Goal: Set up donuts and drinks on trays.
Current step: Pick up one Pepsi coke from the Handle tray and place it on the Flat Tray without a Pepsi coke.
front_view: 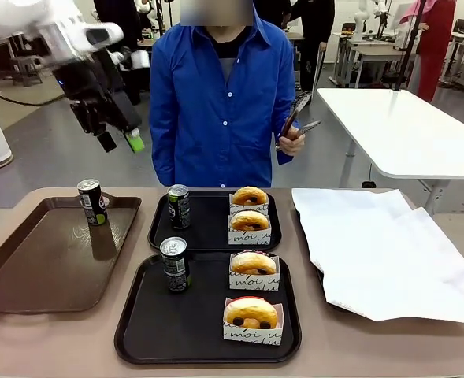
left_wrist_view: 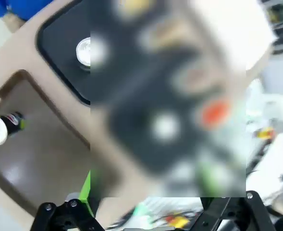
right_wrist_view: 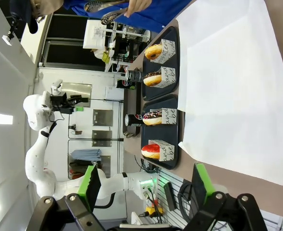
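A long brown tray (front_view: 27, 276) lies left, a rumpled white paper sheet (front_view: 381, 252) right, on the tan table (front_view: 58, 346)

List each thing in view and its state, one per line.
Left gripper: open, empty, raised above the brown tray.
Right gripper: open, empty.
Brown tray: holds one upright can.
Far black tray: one upright can, two sleeved donuts.
Near black tray: one upright can, two sleeved donuts.
White paper: spread out, rumpled, bare.
Tongs: in person's hand.
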`<act>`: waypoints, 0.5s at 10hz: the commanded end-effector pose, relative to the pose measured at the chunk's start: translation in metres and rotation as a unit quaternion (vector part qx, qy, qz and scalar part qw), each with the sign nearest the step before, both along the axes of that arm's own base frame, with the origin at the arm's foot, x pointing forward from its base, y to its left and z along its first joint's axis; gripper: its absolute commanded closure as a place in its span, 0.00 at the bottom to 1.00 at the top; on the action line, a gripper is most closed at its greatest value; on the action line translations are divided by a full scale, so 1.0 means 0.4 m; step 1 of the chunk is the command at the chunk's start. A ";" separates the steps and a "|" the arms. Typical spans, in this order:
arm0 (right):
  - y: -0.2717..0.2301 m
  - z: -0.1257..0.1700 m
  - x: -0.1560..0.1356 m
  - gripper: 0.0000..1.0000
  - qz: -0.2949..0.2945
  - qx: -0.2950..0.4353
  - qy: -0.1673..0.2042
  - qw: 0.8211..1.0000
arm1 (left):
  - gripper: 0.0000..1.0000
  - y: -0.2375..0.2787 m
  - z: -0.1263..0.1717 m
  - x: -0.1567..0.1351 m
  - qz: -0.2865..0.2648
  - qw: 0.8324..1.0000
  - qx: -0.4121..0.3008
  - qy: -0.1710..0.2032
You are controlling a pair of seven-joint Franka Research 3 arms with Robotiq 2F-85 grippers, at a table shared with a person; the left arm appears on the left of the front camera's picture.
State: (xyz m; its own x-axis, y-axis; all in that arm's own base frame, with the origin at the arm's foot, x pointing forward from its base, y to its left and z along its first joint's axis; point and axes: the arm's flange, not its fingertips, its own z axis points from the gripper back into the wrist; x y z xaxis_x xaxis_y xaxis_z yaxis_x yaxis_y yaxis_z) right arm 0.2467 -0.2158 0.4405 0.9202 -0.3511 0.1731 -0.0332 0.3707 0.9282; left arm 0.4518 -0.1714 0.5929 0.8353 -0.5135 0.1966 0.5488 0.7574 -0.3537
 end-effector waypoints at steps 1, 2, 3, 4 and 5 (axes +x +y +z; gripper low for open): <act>0.002 0.003 0.006 0.00 0.000 0.010 -0.015 1.000 | 0.00 0.209 0.083 0.045 0.104 0.976 -0.158 0.104; 0.002 0.003 0.006 0.00 0.000 0.010 -0.015 1.000 | 0.00 0.309 0.073 0.044 0.136 0.964 -0.169 0.156; 0.002 0.003 0.006 0.00 0.000 0.010 -0.015 1.000 | 0.00 0.395 0.052 0.034 0.158 0.954 -0.185 0.173; 0.002 0.003 0.006 0.00 0.000 0.010 -0.015 1.000 | 0.00 0.496 0.006 0.009 0.186 0.939 -0.219 0.191; 0.002 0.003 0.006 0.00 0.000 0.010 -0.015 1.000 | 0.00 0.584 -0.027 0.019 0.207 0.922 -0.256 0.204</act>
State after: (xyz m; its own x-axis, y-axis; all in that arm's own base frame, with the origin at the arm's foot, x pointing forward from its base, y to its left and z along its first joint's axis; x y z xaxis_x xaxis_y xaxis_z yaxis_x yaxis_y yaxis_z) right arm 0.2464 -0.2158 0.4405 0.9203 -0.3511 0.1724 -0.0325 0.3705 0.9283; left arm 0.4507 0.0583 0.5922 0.9907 -0.1310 -0.0381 0.0515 0.6180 -0.7845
